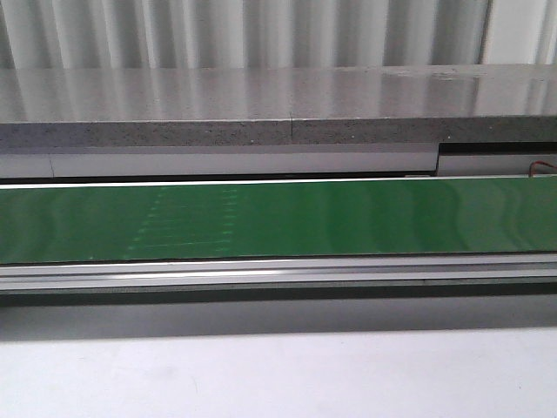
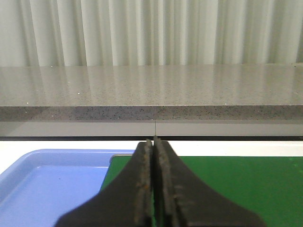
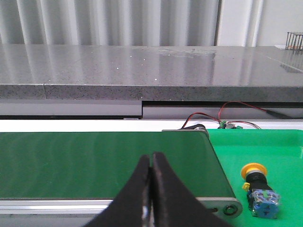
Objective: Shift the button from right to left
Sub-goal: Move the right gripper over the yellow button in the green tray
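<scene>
We see the grey worktop (image 1: pixel 261 374) along the near edge, and beyond it the green belt (image 1: pixel 278 222) running from left edge to right edge, with a speckled stone counter (image 1: pixel 278 104) behind. Off the belt's left end sits a blue tray (image 2: pixel 42 189); off its right end lies a green tray (image 3: pixel 279 156). In that green tray, near the belt's end, the button (image 3: pixel 259 188) lies tilted, yellow cap toward the counter, blue block nearer us. Our left claw (image 2: pixel 154 146) is pressed together, holding nothing. Our right claw (image 3: pixel 151 160) is likewise closed and empty, hovering on the near side of the belt, apart from the button.
</scene>
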{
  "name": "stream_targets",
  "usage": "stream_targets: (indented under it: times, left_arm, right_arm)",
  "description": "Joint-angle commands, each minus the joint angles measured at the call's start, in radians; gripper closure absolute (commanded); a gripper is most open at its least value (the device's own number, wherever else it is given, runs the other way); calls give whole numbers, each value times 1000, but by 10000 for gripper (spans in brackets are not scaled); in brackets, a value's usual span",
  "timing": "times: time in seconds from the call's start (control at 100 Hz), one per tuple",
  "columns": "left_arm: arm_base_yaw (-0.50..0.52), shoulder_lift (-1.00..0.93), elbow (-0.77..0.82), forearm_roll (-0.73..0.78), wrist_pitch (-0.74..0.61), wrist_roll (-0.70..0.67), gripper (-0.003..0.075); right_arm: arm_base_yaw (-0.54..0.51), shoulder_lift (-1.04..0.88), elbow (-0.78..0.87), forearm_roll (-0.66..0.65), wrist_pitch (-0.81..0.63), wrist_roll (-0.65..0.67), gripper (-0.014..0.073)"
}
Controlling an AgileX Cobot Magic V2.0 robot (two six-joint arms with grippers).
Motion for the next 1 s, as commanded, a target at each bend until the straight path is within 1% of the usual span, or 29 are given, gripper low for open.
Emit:
stream_targets:
  times: [0.0, 0.63, 0.86, 0.93, 0.99]
  left_arm:
    - [-8, -36, 24, -1, -79, -11, 740]
    - [-8, -36, 24, -1, -79, -11, 740]
    - [-8, -36, 24, -1, -79, -11, 740]
    - [-8, -36, 24, -1, -79, -11, 740]
    - [-8, -36, 24, -1, -79, -11, 740]
  right_arm:
    - [-5, -14, -17, -6, -82, -3, 662]
    - [-5, -14, -17, -6, -82, -3, 662]
    - [-5, -14, -28, -7, -132, -3, 662]
    - [-5, -14, -59, -6, -114, -3, 662]
    - [-5, -8, -110, 5, -64, -3, 662]
